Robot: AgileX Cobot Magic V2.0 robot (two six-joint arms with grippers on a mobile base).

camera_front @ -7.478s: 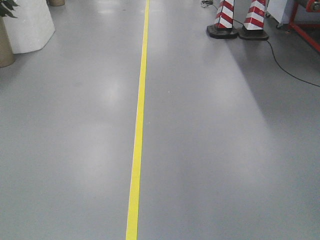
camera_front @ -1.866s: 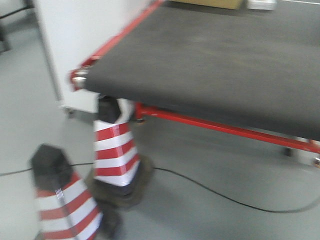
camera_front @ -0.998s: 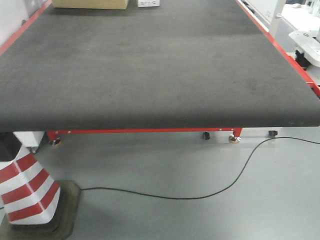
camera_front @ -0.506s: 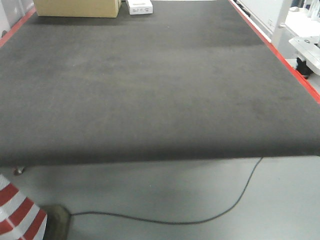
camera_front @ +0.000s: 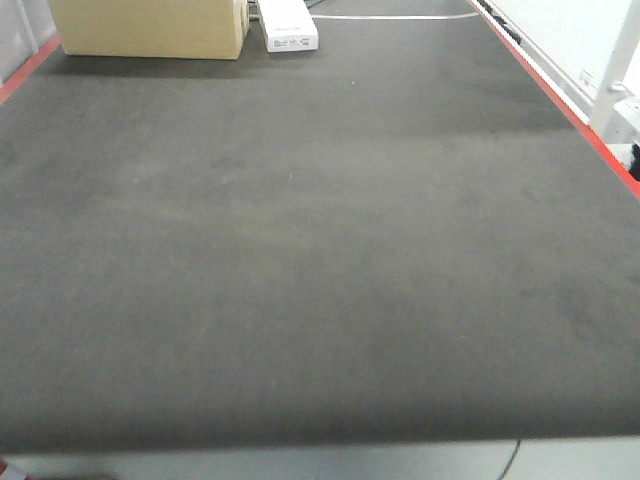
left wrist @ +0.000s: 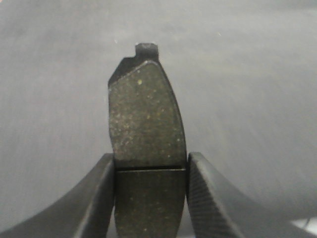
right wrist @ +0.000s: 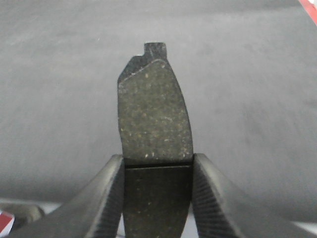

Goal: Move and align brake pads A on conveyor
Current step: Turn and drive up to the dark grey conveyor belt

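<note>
The conveyor fills the front view as a wide dark charcoal belt with red side rails; no pad lies on it there. In the left wrist view my left gripper is shut on a dark speckled brake pad, pinched at its central groove, its notched end pointing away over the conveyor. In the right wrist view my right gripper is shut the same way on a second brake pad, held above the conveyor near its front edge. Neither arm shows in the front view.
A cardboard box and a small white box sit at the belt's far end. Red rail runs along the right side, white equipment beyond it. Grey floor shows below the belt's front edge.
The base has driven from the open floor past the striped cones up to the conveyor; in the last second the belt's front edge has dropped to the bottom of the front view.
</note>
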